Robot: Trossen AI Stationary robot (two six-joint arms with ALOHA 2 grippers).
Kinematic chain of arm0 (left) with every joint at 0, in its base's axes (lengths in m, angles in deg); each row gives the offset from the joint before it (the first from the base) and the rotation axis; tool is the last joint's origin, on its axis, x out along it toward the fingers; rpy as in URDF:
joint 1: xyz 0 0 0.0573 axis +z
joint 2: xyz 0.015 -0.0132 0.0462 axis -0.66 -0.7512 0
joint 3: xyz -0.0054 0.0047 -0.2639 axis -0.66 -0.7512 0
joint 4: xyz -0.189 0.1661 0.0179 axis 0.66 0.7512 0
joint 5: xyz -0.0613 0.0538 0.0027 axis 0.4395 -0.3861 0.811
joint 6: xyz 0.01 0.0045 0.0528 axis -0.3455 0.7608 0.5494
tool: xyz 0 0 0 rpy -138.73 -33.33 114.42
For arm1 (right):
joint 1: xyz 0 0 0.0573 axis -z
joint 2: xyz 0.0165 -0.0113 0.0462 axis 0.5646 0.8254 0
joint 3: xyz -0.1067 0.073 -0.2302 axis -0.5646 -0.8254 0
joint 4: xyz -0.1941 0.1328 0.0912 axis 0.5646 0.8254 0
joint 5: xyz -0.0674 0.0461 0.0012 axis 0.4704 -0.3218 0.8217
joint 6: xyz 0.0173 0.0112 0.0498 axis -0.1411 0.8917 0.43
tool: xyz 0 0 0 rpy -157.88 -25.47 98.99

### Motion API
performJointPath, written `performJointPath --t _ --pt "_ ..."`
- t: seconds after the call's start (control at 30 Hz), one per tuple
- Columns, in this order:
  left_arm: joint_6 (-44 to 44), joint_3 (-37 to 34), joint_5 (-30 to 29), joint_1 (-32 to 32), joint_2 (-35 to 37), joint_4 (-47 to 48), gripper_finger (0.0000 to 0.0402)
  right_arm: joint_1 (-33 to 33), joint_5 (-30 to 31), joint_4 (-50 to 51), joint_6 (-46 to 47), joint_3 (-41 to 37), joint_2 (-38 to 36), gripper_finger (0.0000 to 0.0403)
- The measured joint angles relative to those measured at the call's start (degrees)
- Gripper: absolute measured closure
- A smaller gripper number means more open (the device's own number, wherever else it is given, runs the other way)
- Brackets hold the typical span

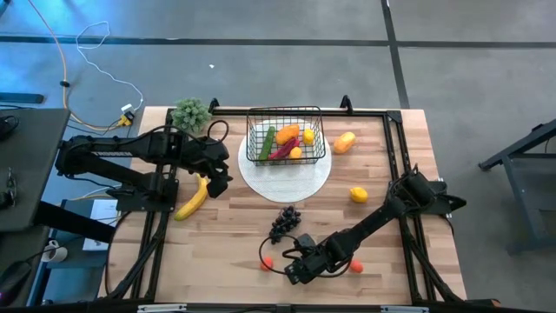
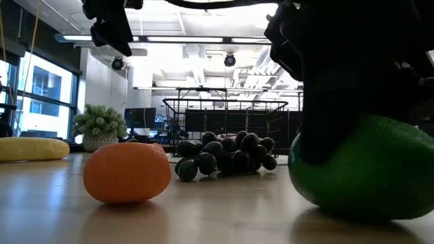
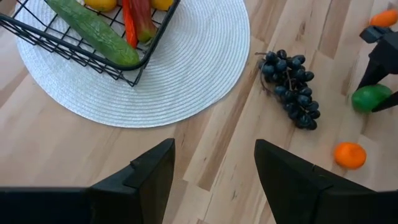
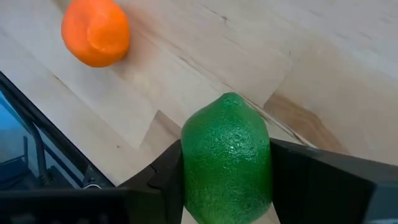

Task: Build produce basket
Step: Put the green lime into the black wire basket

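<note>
My right gripper (image 4: 227,180) sat low at the near edge of the table (image 1: 226,243), its fingers pinching a green lime (image 4: 227,158) from both sides, the fruit resting on the wood. Just beside it lay a small orange (image 4: 95,32), with a second orange (image 1: 355,266) on the lime's other side, neither touching it. A little farther in, the dark grape bunch (image 1: 285,223) lay between my right gripper and the white plate (image 1: 287,178). On that plate stood the black wire basket (image 1: 285,135), holding a cucumber (image 3: 93,28), a red chilli (image 3: 129,25) and some orange and yellow pieces. Right of the plate lay an orange mango (image 1: 345,142) and a lemon (image 1: 358,195), well apart from my grip. My left gripper (image 3: 211,171) hovered by the plate's left side with its fingers spread and empty; the banana (image 1: 193,198) lay near it, a leafy bunch (image 1: 191,113) behind. I could read no writing anywhere.
</note>
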Motion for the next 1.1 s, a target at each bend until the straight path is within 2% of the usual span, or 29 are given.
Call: performJointPath --t 0.23,0.43,0.83,1.1 --pt "0.15 0.00 -0.90 0.00 0.00 0.00 0.0192 2.01 4.82 5.00 -1.42 0.00 -5.10 0.0256" --pt "0.15 0.00 -2.78 0.00 0.00 -0.02 0.0192 7.20 9.31 12.60 -8.62 0.00 -11.95 0.0256" --pt "0.15 0.00 -2.76 0.00 0.00 -0.02 0.0192 26.25 11.38 18.47 -35.14 0.00 -26.75 0.0258" --pt "-1.46 0.00 -2.38 0.00 0.00 0.00 0.0169 40.77 6.60 18.82 -50.93 0.00 -32.05 0.0258"
